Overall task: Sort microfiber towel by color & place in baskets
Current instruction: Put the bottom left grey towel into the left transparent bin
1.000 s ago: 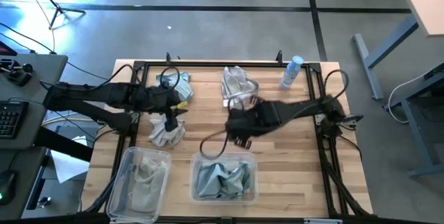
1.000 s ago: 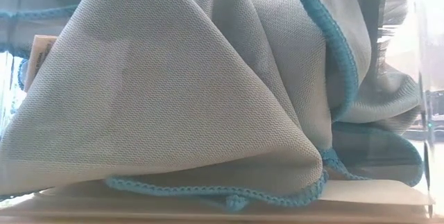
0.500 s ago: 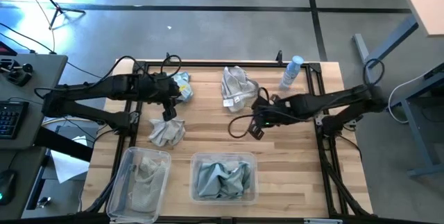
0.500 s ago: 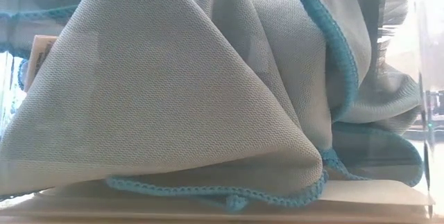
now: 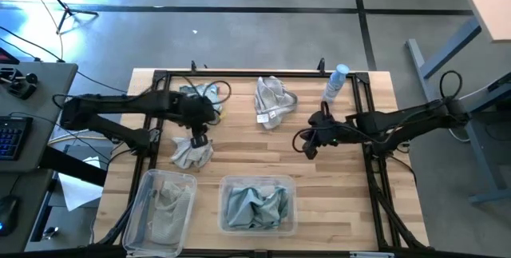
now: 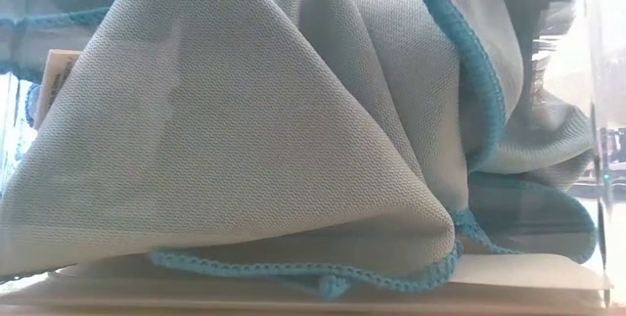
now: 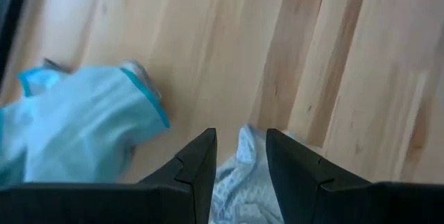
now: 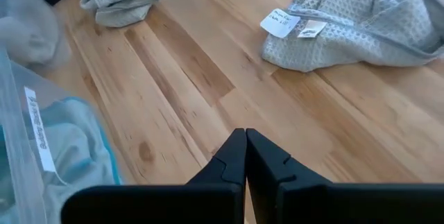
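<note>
Worktop (image 5: 319, 202): spray bottle (image 5: 335, 83) at far edge; grey towel (image 5: 272, 101) beside it; teal towel (image 5: 209, 98) and second grey towel (image 5: 192, 152) at left; narrow basket (image 5: 162, 210) held grey cloths, wide basket (image 5: 256, 204) teal; left end effector (image 7: 241, 156) slightly open, over grey cloth; right end effector (image 8: 245, 148) closed, empty, near tagged grey towel.

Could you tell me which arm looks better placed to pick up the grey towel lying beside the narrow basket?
Probably the left. Its gripper is open right over that grey towel, with the cloth still well below the fingers. The right gripper is shut over bare wood, nearer the other grey towel.
</note>
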Action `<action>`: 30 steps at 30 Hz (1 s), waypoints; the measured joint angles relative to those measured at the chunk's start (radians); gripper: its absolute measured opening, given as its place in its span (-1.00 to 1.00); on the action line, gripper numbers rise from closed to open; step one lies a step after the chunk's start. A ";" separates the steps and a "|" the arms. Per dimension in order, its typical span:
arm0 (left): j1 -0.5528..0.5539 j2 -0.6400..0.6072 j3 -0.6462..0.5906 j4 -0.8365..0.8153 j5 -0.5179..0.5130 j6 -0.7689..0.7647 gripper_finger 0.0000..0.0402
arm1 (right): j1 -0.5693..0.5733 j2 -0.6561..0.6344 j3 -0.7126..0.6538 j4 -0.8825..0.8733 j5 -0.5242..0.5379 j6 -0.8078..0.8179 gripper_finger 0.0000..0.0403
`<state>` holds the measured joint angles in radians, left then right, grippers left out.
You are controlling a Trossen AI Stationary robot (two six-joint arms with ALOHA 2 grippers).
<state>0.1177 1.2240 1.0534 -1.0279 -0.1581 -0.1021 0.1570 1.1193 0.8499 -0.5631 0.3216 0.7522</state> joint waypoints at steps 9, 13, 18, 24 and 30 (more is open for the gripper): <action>0.000 0.212 -0.033 -0.005 0.045 -0.027 -0.43 | 0.000 -0.052 -0.002 -0.019 -0.007 -0.106 -1.00; 0.000 0.259 -0.107 -0.002 0.074 -0.052 -0.43 | 0.000 -0.052 -0.002 -0.055 -0.007 -0.106 -1.00; 0.001 0.269 -0.194 0.097 0.099 -0.049 -0.45 | 0.000 -0.052 -0.002 -0.072 -0.007 -0.111 -1.00; 0.000 0.261 -0.208 0.100 0.172 -0.093 -0.92 | 0.000 -0.052 -0.002 -0.068 -0.007 -0.138 -1.00; -0.028 0.183 -0.147 0.038 0.157 -0.180 -0.99 | 0.000 -0.052 -0.002 -0.068 -0.007 -0.185 -1.00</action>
<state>0.0901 1.4073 0.9064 -0.9896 -0.0015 -0.2818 0.1574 1.0668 0.8478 -0.6310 0.3145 0.5673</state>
